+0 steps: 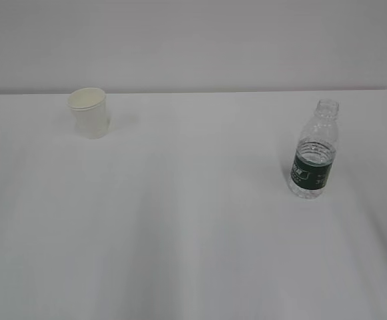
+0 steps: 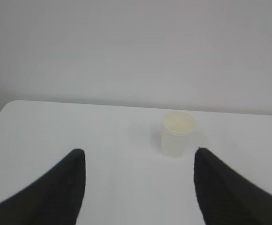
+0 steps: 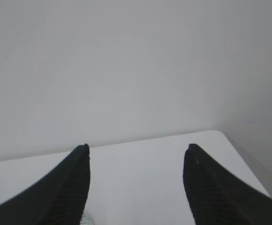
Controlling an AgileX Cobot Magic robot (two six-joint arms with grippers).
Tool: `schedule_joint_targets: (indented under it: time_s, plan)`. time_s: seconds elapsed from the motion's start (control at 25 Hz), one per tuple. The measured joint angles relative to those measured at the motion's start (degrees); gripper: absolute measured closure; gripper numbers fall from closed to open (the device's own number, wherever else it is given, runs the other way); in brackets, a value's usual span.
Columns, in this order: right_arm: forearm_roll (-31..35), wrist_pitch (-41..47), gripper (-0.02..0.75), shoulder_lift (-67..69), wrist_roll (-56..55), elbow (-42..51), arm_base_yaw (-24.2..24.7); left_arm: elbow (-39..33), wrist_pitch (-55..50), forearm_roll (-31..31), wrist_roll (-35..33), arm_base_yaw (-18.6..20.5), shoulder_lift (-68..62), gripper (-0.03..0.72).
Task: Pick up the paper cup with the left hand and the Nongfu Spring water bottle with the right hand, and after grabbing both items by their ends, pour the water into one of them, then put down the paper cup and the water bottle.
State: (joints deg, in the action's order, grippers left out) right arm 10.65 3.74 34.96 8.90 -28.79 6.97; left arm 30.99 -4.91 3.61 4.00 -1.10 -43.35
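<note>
Cup and bottle stand untouched; both hands are spread and empty.

From outside, the paper cup (image 1: pixel 88 113) is seen far left on the table (image 1: pixel 193 227), the water bottle (image 1: pixel 314 151) well apart at right. The left hand (image 2: pixel 139 161) should be centred on the cup before closing. The right hand (image 3: pixel 136 157) frames bare table, with the bottle's top just showing by its left finger.

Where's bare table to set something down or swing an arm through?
The wide stretch between the cup and the bottle is bare, as is the whole near half of the table. Nowhere is crowded; the cup sits near the far edge, leaving little room behind it.
</note>
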Motion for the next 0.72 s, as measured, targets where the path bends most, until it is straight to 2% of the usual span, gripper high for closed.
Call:
schedule_joint_targets:
  time_s: [0.32, 0.48, 0.72]
  plan:
    - [-1.87, -3.74, 0.265, 10.21, 0.02, 0.28, -10.79, 0.0, 4.91, 0.23, 0.0, 0.0, -9.64, 0.071]
    - [-1.87, -11.41, 0.265, 15.58, -0.12, 1.53, -14.08, 0.0, 8.91, 0.23, 0.0, 0.0, -13.51, 0.09]
    - [-1.87, -17.72, 0.265, 21.01, -0.45, 2.2, -14.45, -1.87, 20.39, 0.23, 0.0, -1.45, -17.13, 0.12]
